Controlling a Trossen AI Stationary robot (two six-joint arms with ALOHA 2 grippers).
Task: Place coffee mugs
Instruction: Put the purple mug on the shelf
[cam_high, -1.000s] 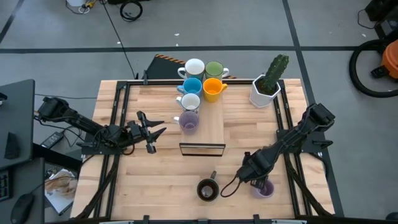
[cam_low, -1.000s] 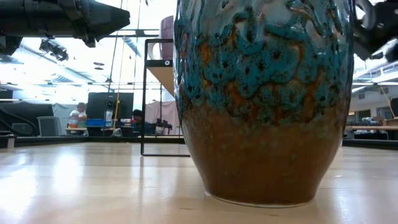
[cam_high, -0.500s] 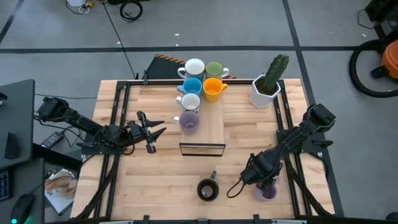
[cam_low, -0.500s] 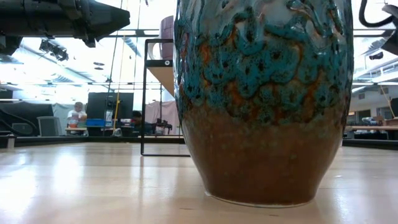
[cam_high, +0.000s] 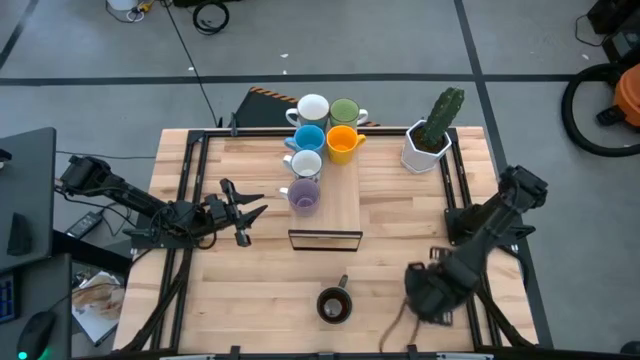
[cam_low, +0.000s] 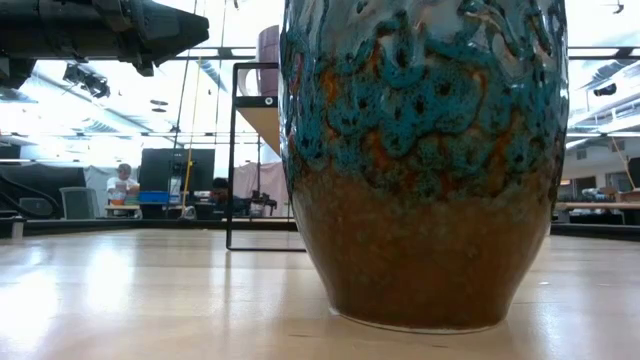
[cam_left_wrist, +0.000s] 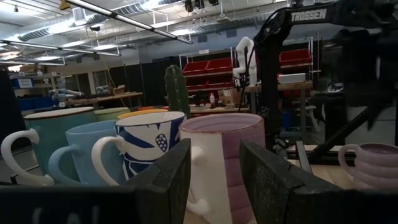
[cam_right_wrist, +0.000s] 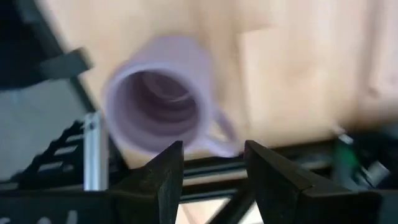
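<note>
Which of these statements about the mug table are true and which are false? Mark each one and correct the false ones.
1. The orange mug stands on the raised wooden shelf with other mugs. True.
2. The dark brown mug lies tipped on its side. False: it stands upright, opening up.
3. The right pincer is open beside a lavender mug. True.
4. The cactus pot sits in the table's middle. False: it stands near a far corner on the right arm's side.
5. The left pincer holds a blue mug. False: it holds nothing.
</note>
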